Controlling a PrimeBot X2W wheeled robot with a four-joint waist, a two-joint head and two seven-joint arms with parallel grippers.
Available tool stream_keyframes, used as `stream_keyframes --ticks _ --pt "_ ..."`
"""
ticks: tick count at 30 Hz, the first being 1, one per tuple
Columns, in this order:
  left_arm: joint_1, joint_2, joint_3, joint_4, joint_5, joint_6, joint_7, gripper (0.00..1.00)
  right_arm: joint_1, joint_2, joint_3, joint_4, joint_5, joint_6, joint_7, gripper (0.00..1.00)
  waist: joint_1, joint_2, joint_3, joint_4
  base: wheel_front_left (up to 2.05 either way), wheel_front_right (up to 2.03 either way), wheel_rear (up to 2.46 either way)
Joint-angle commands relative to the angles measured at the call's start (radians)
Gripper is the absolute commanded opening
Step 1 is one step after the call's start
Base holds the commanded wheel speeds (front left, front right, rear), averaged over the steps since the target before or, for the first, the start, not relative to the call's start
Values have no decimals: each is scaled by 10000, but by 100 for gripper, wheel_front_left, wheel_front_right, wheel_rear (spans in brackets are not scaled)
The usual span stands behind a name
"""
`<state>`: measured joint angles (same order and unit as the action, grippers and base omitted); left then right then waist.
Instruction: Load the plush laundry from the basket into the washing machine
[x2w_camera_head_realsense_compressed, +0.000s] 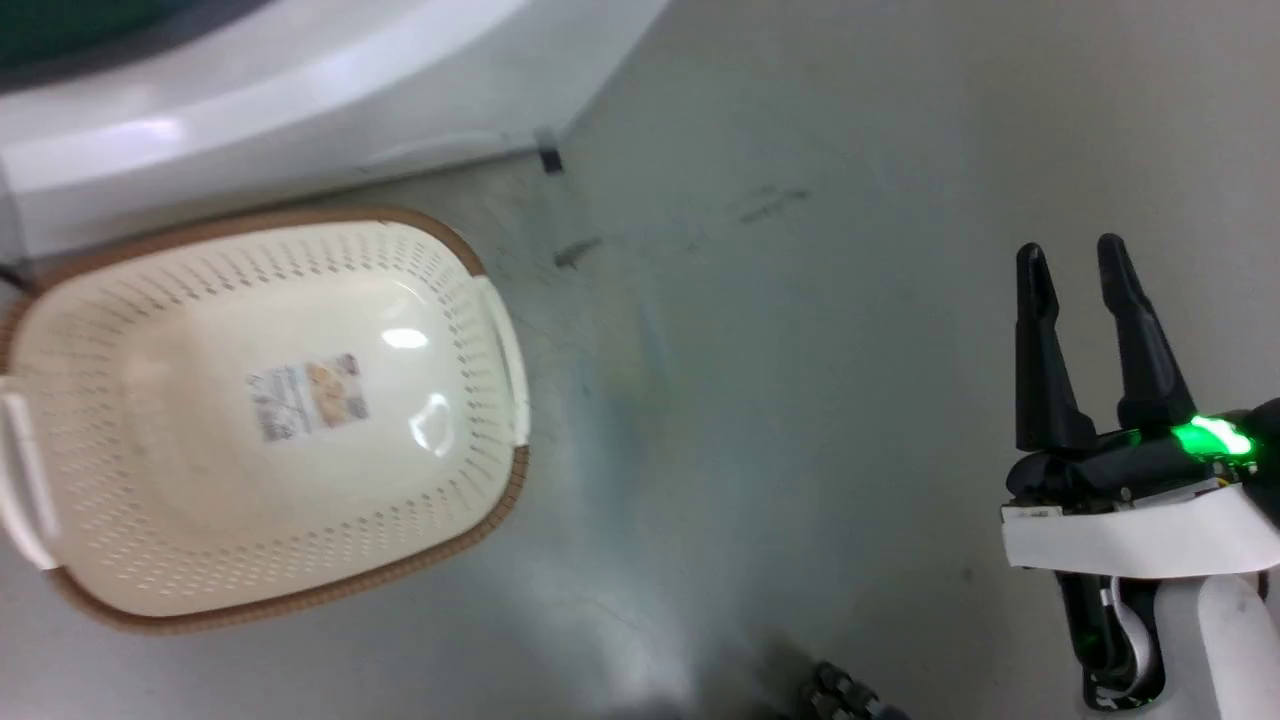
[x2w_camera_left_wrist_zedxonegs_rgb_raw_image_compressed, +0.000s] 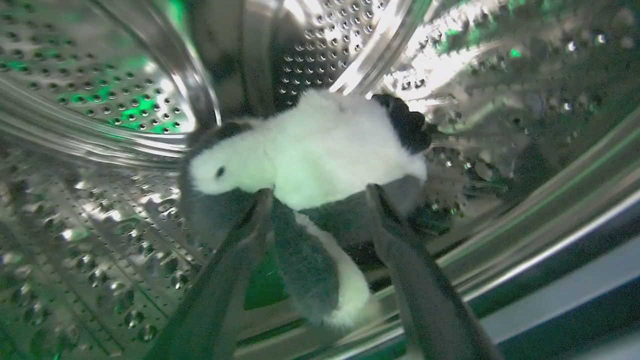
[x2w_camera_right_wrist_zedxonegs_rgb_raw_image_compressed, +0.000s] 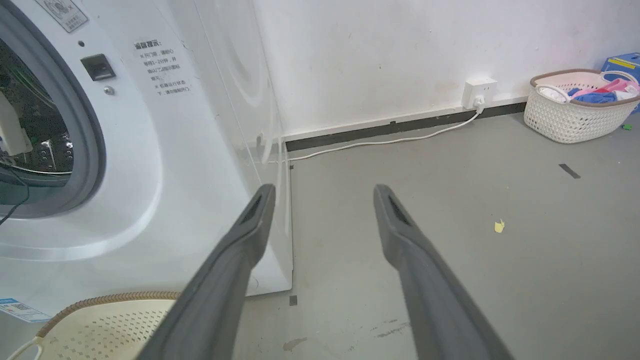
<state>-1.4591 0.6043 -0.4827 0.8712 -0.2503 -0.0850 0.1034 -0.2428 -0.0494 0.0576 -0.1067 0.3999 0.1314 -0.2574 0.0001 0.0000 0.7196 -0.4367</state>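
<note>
the left gripper (x2w_camera_left_wrist_zedxonegs_rgb_raw_image_compressed: 318, 191) holds its fingers spread, and the plush laundry (x2w_camera_left_wrist_zedxonegs_rgb_raw_image_compressed: 320, 145) lies at their tips in the steel drum (x2w_camera_left_wrist_zedxonegs_rgb_raw_image_compressed: 100, 250) of the washing machine (x2w_camera_right_wrist_zedxonegs_rgb_raw_image_compressed: 150, 150). the right gripper (x2w_camera_head_realsense_compressed: 1075, 260), fingers apart, hangs over the floor (x2w_camera_head_realsense_compressed: 800, 400) well apart from the basket (x2w_camera_head_realsense_compressed: 470, 330).

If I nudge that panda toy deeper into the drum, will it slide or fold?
Probably folds: the panda toy lies slumped in the drum, one limb trailing limp. Likely light; its fluffy fur may drag on perforated steel.
</note>
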Motion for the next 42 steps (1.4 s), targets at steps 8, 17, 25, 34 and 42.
stream_keyframes --ticks 8,17,25,34,42 --pt "2811 -1542 381 678 -1155 162 -3005 100 446 -8 -567 56 -1280 -7 -44 100 -1 0 -2964 1536 0 0 0" --pt "5879 -2364 459 -858 -1376 272 -3642 100 1493 -8 -697 143 -2087 -7 -44 100 -1 0 -5346 2713 0 0 0" --pt "10336 -3021 1793 -4901 -1471 1217 -3650 100 2489 -8 -549 312 -2424 -7 -44 100 -1 0 -6718 3583 0 0 0" --pt "13769 -3911 2830 -7206 -733 1805 -3651 100 3183 -8 -356 567 -2669 -7 -44 100 -1 0 -7179 4064 0 0 0" --pt "14941 -4418 2929 -7207 -69 1781 -3651 100 3448 -8 -289 1008 -2868 -7 -44 100 -1 0 -7258 4370 0 0 0"
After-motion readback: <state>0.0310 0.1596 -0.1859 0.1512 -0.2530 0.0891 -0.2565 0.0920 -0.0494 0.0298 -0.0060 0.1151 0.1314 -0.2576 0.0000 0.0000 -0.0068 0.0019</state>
